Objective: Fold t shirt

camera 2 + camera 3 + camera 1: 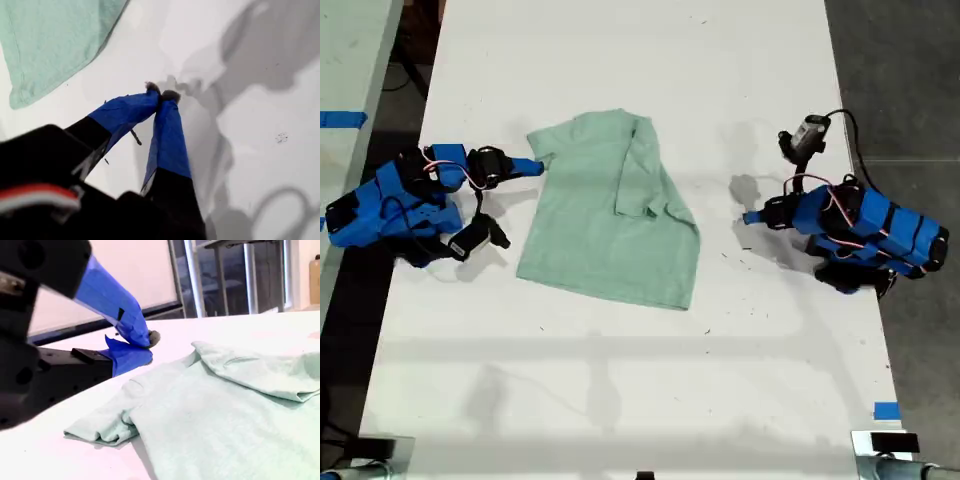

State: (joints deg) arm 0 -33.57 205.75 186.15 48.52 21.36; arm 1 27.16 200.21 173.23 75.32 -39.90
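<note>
The t shirt [610, 210] lies partly folded on the white table [620, 400] between my grippers, its sleeve just beside my closed, empty second gripper [147, 347], while my first gripper [161, 93], also closed, is farther away.

- 1 t shirt [610, 215], pale mint green, lying on the table w/ one side folded over
- 1 white table [620, 380]
- 2 blue arms: 1 at exterior view's left [395, 205], 1 at exterior view's right [865, 230]
- 2 grippers: my first gripper [161, 94], tips together on nothing, and my second gripper [147, 347], tips near each other just beside a sleeve
- 2 bits of blue tape: 1 at exterior view's left edge [342, 119], 1 near exterior view's lower right [886, 410]
</note>
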